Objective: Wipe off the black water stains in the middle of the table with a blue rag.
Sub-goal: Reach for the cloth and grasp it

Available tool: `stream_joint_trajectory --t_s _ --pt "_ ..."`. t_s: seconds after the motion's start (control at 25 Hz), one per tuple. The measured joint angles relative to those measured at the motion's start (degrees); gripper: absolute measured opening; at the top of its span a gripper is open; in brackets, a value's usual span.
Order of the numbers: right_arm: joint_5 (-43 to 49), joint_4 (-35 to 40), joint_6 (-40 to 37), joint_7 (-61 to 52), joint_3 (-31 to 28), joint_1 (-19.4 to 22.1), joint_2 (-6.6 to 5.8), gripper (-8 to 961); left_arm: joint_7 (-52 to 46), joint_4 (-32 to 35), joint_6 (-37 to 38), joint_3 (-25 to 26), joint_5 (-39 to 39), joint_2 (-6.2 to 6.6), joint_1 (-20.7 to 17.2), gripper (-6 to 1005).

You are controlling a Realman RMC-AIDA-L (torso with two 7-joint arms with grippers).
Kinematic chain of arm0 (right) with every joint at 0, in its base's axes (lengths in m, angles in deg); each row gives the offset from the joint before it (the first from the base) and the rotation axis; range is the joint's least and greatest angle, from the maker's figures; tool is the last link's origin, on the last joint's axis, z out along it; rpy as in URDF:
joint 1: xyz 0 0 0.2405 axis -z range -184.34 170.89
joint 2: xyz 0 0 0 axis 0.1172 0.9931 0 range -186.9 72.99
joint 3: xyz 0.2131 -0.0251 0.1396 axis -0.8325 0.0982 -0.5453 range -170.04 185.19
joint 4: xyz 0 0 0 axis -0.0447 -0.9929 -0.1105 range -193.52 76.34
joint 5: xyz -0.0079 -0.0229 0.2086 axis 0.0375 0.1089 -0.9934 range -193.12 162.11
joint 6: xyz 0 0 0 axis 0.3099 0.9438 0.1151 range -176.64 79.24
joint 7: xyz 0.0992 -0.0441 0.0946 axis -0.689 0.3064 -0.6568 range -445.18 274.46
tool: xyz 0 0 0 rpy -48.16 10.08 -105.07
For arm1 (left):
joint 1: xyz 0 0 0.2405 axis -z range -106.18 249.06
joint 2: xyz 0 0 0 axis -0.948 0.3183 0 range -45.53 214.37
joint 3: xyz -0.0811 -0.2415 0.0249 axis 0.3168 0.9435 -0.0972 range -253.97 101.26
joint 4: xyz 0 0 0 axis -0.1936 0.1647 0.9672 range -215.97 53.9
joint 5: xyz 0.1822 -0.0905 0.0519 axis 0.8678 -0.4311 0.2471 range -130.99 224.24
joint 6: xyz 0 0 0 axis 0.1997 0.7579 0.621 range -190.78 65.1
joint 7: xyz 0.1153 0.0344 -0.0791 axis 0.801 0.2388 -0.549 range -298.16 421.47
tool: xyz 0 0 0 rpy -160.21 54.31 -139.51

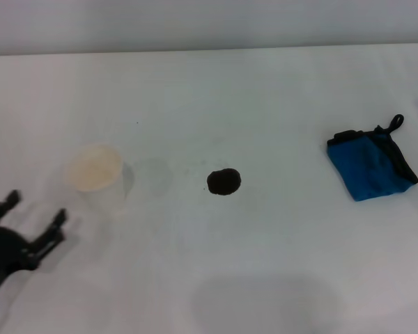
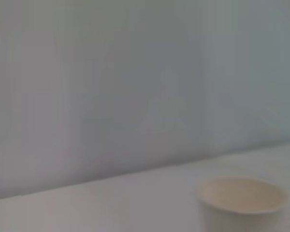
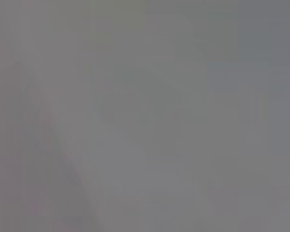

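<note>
A small black-brown water stain (image 1: 223, 182) marks the middle of the white table (image 1: 265, 97). The blue rag (image 1: 370, 165), folded, with a black edge and loop, lies on the table at the right. My left gripper (image 1: 33, 211) hovers at the lower left of the head view, open, holding nothing, close to a cup. The right gripper is out of view; its wrist view shows only flat grey.
A pale paper cup (image 1: 95, 175) stands upright left of the stain, and also shows in the left wrist view as the cup (image 2: 241, 203). The table's far edge (image 1: 209, 50) meets a grey wall.
</note>
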Motion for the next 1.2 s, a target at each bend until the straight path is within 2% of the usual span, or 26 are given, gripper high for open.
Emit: stream_joint_trajectory --t_s 0.24,0.48,0.6,0.76,0.88,0.96,1.04,1.08,1.16,1.2 --pt "-0.07 2.58 0.33 -1.74 0.22 0.35 0.25 486 0.85 -1.29 2.17 0.08 -14.0 -0.12 -4.88 878" --pt "2.38 5.21 0.39 -14.84 0.64 -0.2 -1.82 486 1.05 -2.13 2.53 0.08 -22.04 0.1 -5.09 877" --pt "8.0 7.21 0.52 -26.71 1.35 -1.95 -3.76 486 1.09 -2.9 2.54 0.09 -27.55 0.04 -3.82 877" --pt "18.58 10.32 2.5 -43.16 5.97 -5.49 -7.99 486 1.12 -4.1 1.88 0.08 -28.47 0.05 -1.42 875" --pt "24.47 11.15 6.73 -48.33 9.29 -8.78 -10.82 486 1.39 -4.59 0.95 0.08 -28.62 -0.03 0.11 873" --pt "28.37 11.91 10.12 -50.94 10.15 -11.07 -11.98 486 1.89 -4.61 0.46 0.08 -28.66 -0.03 1.1 872" --pt "33.47 14.48 13.5 -53.65 10.89 -13.53 -12.24 486 2.27 -4.62 0.37 0.08 -28.66 -0.03 1.76 872" --pt "36.22 16.65 14.91 -55.05 11.54 -14.75 -11.93 486 2.36 -4.62 0.37 0.05 -28.66 -0.01 2.0 872" --pt "42.81 21.92 15.75 -58.51 13.82 -16.44 -10.53 486 2.42 -4.63 0.34 0.02 -28.66 0.06 2.41 872" --pt "46.67 25.21 16.04 -60.64 15.55 -17.28 -9.21 486 2.43 -4.63 0.34 -0.01 -28.67 0.07 2.64 872"
